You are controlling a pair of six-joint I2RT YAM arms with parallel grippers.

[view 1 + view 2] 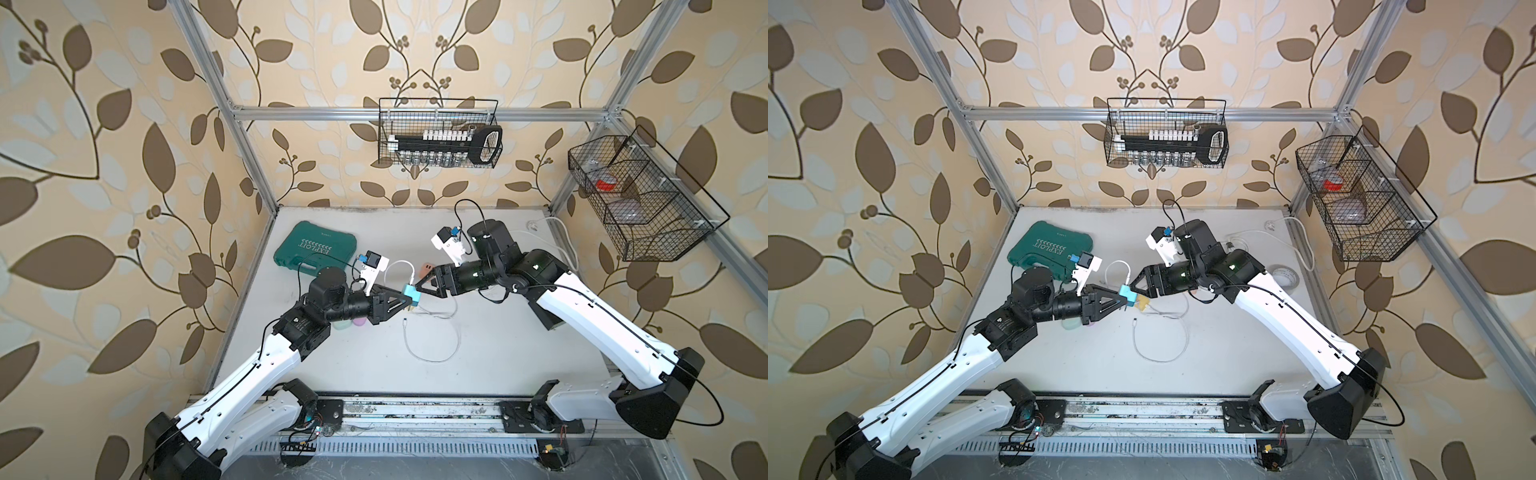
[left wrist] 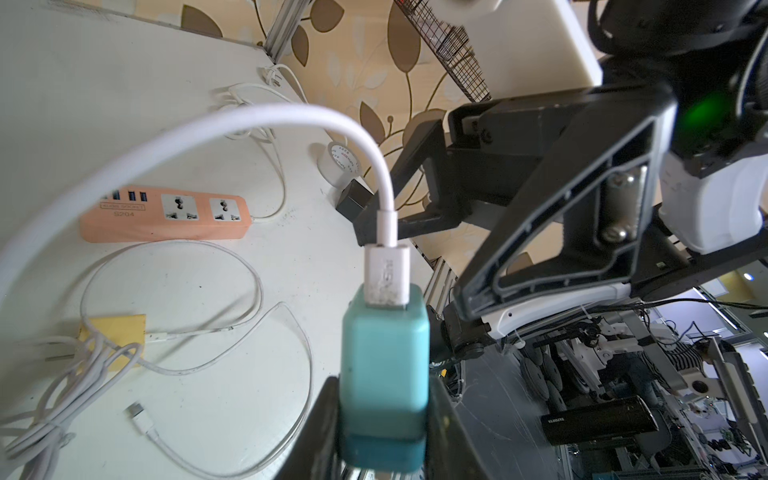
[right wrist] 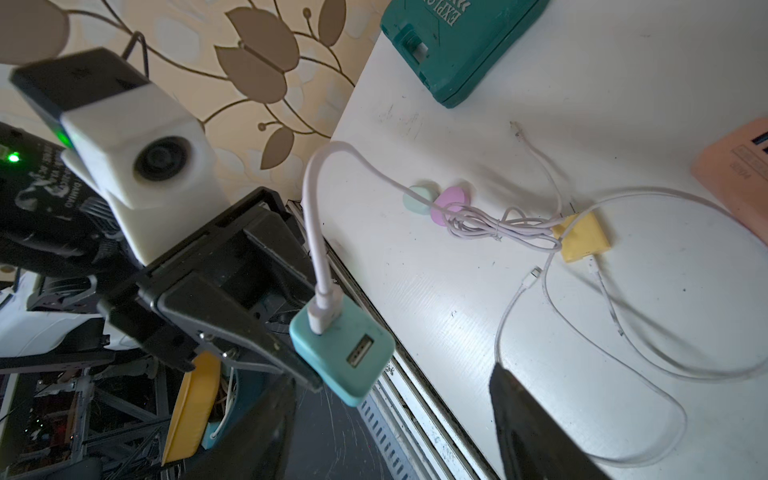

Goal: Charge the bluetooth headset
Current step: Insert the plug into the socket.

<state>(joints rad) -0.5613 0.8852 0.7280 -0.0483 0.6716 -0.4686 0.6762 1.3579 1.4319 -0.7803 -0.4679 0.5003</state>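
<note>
My left gripper point(image 2: 382, 415) is shut on a teal USB charger block point(image 2: 384, 353), held above the table. A white cable point(image 2: 386, 216) is plugged into one of its ports. In both top views the block point(image 1: 411, 294) point(image 1: 1128, 298) sits between the two arms. My right gripper point(image 3: 390, 424) stands open facing the block point(image 3: 345, 353), with its fingers apart and not touching it. Two small rounded pods, mint point(image 3: 417, 199) and pink point(image 3: 451, 203), look like the bluetooth headset. They lie under the left arm. The cable's loose plug point(image 3: 536, 272) rests on the table.
An orange power strip point(image 2: 166, 218) lies behind the right gripper. A yellow block point(image 3: 582, 237) sits among tangled white cables. A green tool case point(image 1: 316, 248) is at the back left and a tape roll point(image 1: 1285, 276) at the right. Wire baskets point(image 1: 438, 133) point(image 1: 640, 199) hang on the walls.
</note>
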